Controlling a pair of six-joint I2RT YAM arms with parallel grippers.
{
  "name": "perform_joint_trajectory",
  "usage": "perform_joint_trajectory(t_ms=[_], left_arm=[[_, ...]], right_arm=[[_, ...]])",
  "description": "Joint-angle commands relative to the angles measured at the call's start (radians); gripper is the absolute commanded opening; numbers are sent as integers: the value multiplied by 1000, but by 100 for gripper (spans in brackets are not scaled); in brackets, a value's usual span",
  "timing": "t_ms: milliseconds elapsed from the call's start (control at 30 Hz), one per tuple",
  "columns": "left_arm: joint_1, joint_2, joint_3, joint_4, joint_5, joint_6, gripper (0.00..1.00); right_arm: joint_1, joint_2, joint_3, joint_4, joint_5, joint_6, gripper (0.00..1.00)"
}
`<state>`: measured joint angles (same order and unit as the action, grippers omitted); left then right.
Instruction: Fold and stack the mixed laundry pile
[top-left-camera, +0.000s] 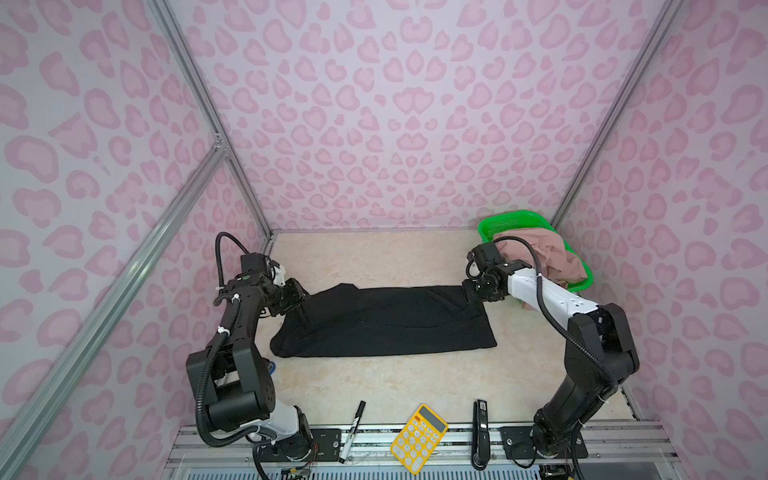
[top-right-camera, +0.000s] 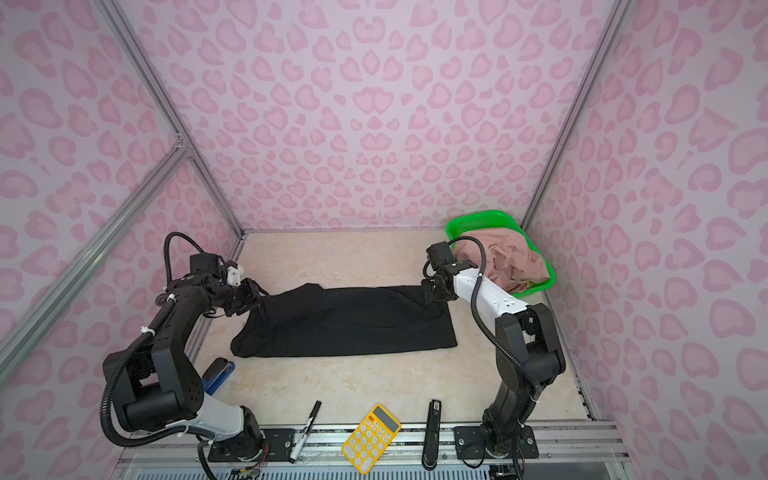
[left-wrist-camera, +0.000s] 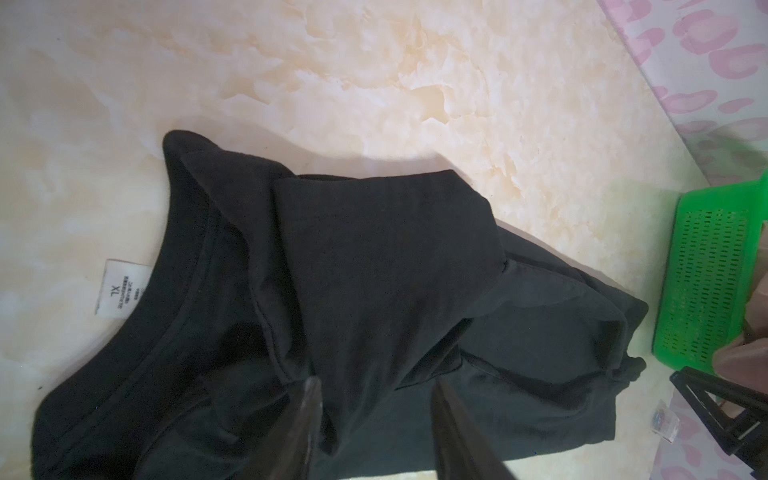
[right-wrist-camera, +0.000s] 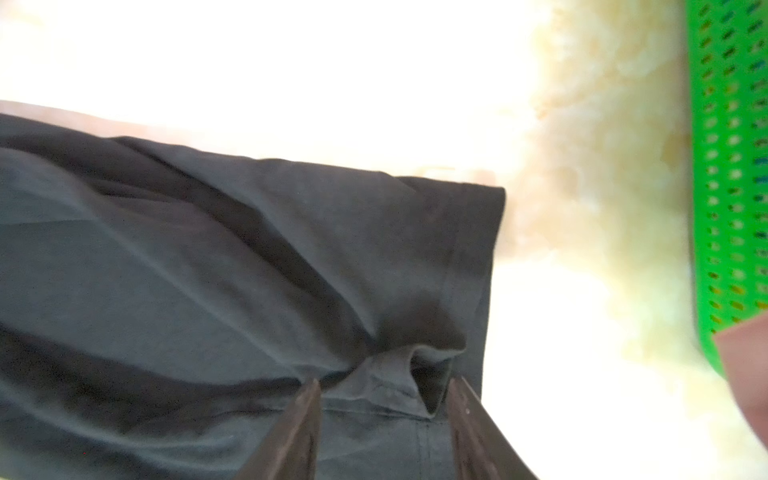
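One large black garment (top-left-camera: 386, 322) is laid flat across the middle of the table (top-left-camera: 374, 386) in both top views, stretched out beneath the two grippers. Its left end is below the left gripper (left-wrist-camera: 376, 399), whose jaws are parted and empty. At its upper right corner, the right gripper (right-wrist-camera: 384, 395) is seen with jaws spread around a loose puckered fold. Pink cloth (top-left-camera: 540, 255) is heaped in the green basket (top-left-camera: 498, 222) at upper right.
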<state>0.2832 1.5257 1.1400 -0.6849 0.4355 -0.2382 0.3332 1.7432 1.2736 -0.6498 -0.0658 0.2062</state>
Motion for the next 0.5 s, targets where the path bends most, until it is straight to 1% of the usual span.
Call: perform_joint_trajectory(t_ms=[0,200,300,367,467], left_arm=[[-1,12,-5,23,17,-6,46],[-1,16,5,16,12,0,46],[-1,21,12,10,14,2,46],[-1,21,14,10,14,2,46],[-2,19,15,5,11,6,46]], right_arm=[[1,17,-25,-46,64,50,50],[1,-1,-114,16,24,76,42],[0,4,-143,72,4,73,36],[-2,12,-148,102,-7,66,33],[-2,28,-134,108,-19,53,32]])
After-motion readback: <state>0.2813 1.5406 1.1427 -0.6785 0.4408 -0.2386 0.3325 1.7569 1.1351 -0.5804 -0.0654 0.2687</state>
